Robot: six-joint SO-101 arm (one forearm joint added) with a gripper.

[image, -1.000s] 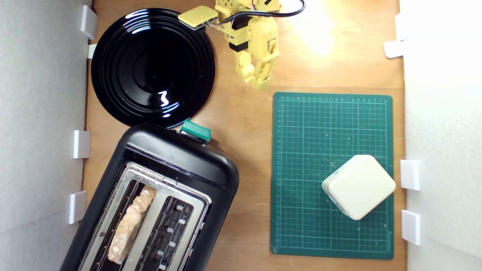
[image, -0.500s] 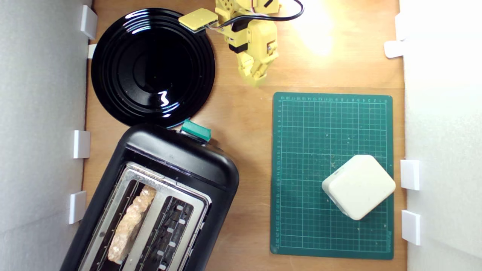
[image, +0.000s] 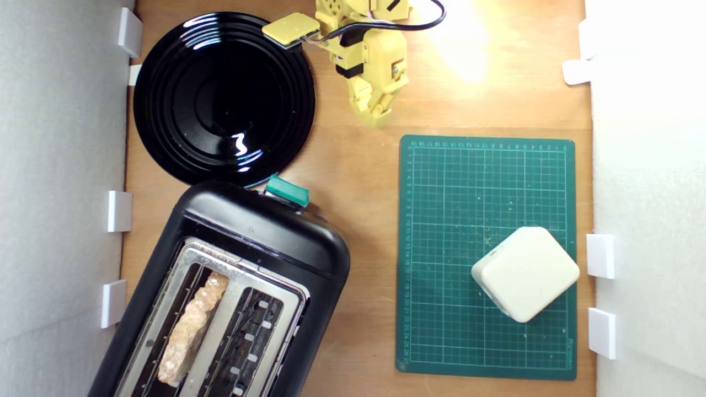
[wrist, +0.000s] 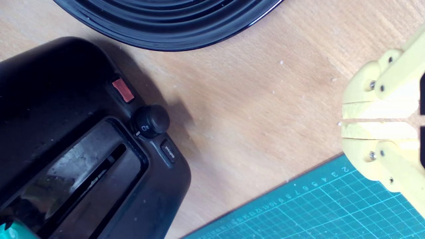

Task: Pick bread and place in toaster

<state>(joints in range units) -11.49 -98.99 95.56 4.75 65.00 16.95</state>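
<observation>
Bread [image: 190, 328] stands in toaster's [image: 259, 229] slot.

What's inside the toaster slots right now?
The bread stands in the slot nearer the exterior view's left of the toaster. The other slot shows only wire guides. The slice's lower part is hidden in the slot.

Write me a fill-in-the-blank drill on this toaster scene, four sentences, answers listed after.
1. The bread stands in the toaster slot on the exterior view's ____ side.
2. The cream block sits on the ____ cutting mat.
3. The pincer is shut and holds ____.
4. The round plate beside the toaster is ____ in colour.

Missing words: left; green; nothing; black
</observation>
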